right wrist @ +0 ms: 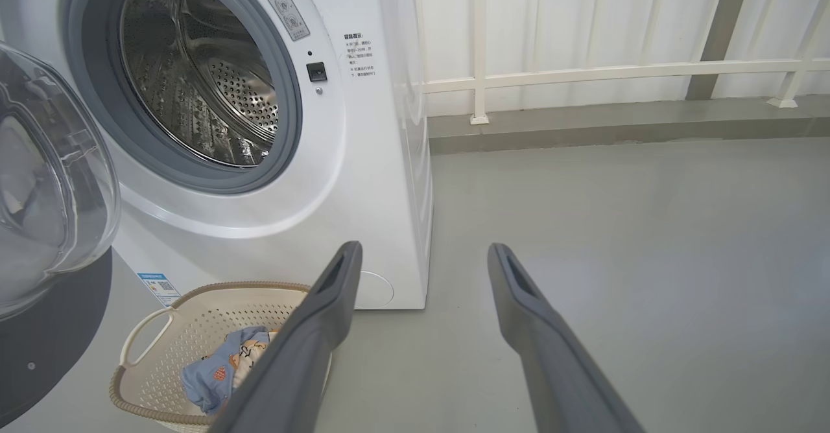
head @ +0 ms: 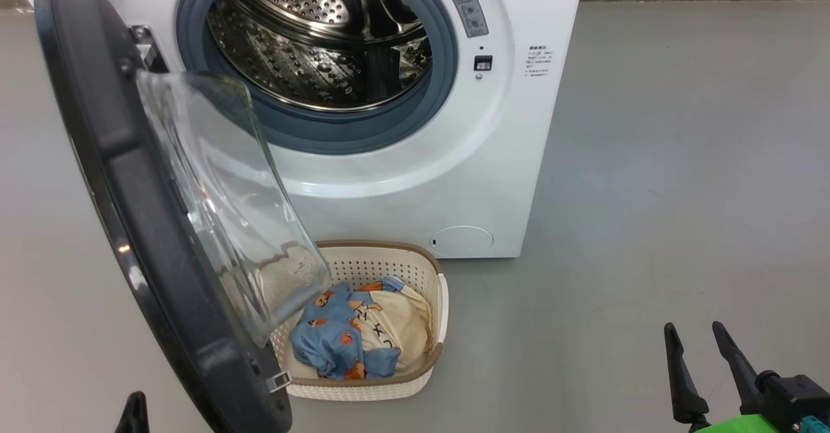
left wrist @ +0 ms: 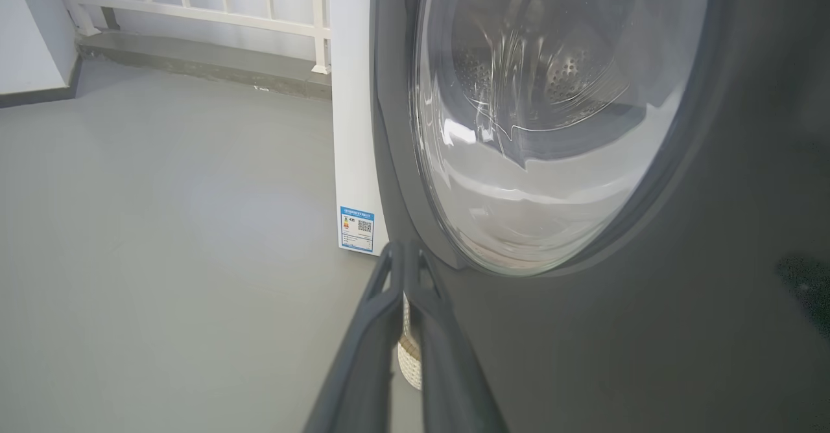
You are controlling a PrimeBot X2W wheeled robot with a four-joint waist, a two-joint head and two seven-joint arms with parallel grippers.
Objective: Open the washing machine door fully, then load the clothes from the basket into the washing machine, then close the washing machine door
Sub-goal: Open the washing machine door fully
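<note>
**Soft load waiting in basket**

The clothes [head: 350,336] are lying bunched in the basket [head: 442,303], 6 o'clock of the drum. The washing machine door [head: 130,180] is hanging open at 9. I'm judging them light and limp, best pinched at the top fold. My right gripper [head: 692,327] is waiting at 4 o'clock, fingers apart; left gripper [left wrist: 403,249] fingers together

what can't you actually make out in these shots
Head view: left gripper cut off by the bottom edge, just one tip.
Head view: the basket's left end sits behind the door's glass and rim.
Left wrist view: the door hides nearly all of the basket.
Head view: warning label print too small to read.
</note>
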